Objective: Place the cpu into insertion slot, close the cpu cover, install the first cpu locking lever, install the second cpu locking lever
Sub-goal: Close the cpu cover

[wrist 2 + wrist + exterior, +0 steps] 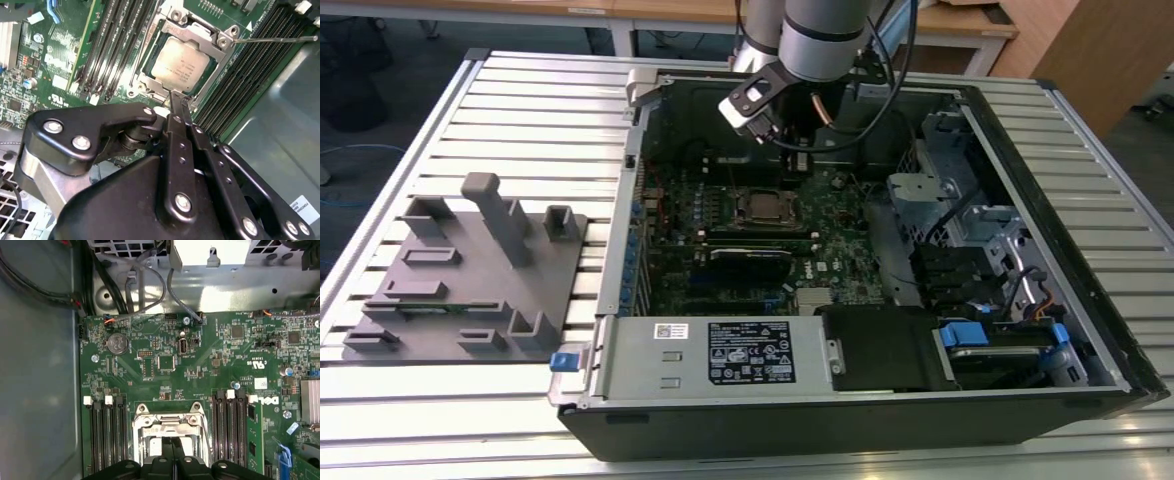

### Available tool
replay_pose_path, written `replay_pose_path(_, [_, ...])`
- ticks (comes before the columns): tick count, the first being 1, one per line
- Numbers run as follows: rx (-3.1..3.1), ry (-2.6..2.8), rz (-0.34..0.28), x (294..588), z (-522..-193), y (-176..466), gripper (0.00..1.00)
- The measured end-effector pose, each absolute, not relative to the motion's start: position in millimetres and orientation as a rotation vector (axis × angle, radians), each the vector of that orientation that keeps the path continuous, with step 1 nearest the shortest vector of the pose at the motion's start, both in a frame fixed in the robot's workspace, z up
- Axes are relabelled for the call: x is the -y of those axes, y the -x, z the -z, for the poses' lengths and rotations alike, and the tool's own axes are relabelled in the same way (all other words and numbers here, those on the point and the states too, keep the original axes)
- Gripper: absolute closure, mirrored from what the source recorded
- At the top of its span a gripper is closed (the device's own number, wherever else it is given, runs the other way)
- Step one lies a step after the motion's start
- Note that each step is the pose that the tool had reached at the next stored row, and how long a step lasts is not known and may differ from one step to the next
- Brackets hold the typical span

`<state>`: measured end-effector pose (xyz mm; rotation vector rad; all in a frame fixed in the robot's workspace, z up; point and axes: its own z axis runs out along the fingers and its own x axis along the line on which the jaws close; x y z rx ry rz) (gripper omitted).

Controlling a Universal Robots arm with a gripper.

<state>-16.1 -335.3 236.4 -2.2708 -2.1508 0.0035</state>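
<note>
- In the exterior view you see the open computer case (1067, 395) lying on the slatted table (520, 90). The insertion slot (763, 205) sits on the green motherboard (841, 250). The arm (821, 40) reaches down into the case just beyond the insertion slot. The power supply box (720, 352) lies well apart from the slot, against the case's wall. The grey fixture block (467, 270) stands outside the case, further from the slot.
- In the second wrist view you find the cpu (179, 62) lying flat inside the insertion slot. The cpu cover (192, 31) is down around it, and the cpu's pale face shows through the cut-out. Your gripper (177, 100) has its tips right at the slot's edge. The jaws are pressed together with nothing between them. You cannot tell whether the tips touch the frame. A thin locking lever (275, 39) runs out from a corner of the slot, across the memory slots (250, 75).
- In the first wrist view your gripper (172, 445) sits over the insertion slot, jaws closed to a thin line. The cpu cover (170, 426) shows just past the tips. Memory slots (105, 435) flank the insertion slot on both sides. The coin cell battery (118, 343) lies well apart from it.
</note>
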Motion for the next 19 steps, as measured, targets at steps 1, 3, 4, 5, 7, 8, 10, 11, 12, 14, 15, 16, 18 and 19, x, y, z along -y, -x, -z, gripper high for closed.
replay_pose_path(1, [2.15,2.27,-0.004,335,-236,16,0.9])
replay_pose_path(3, [2.15,2.27,-0.005,335,-236,16,0.9])
replay_pose_path(4, [2.15,2.27,-0.005,335,-236,16,0.9])
replay_pose_path(5, [2.15,2.269,-0.005,335,-236,16,0.9])
replay_pose_path(7, [2.153,2.267,-0.005,335,-235,18,0.9])
replay_pose_path(8, [2.154,2.266,-0.005,335,-235,19,0.9])
replay_pose_path(10, [2.156,2.263,-0.004,335,-234,23,0.9])
replay_pose_path(11, [2.157,2.262,-0.004,335,-234,26,0.9])
replay_pose_path(12, [2.158,2.261,-0.003,335,-234,28,0.9])
replay_pose_path(14, [2.159,2.26,-0.003,335,-233,33,0.9])
replay_pose_path(15, [2.16,2.26,-0.003,335,-233,36,0.9])
replay_pose_path(16, [2.16,2.26,-0.002,335,-233,37,0.9])
replay_pose_path(18, [2.16,2.26,-0.003,335,-233,37,0.9])
replay_pose_path(19, [2.16,2.26,-0.003,335,-233,37,0.9])
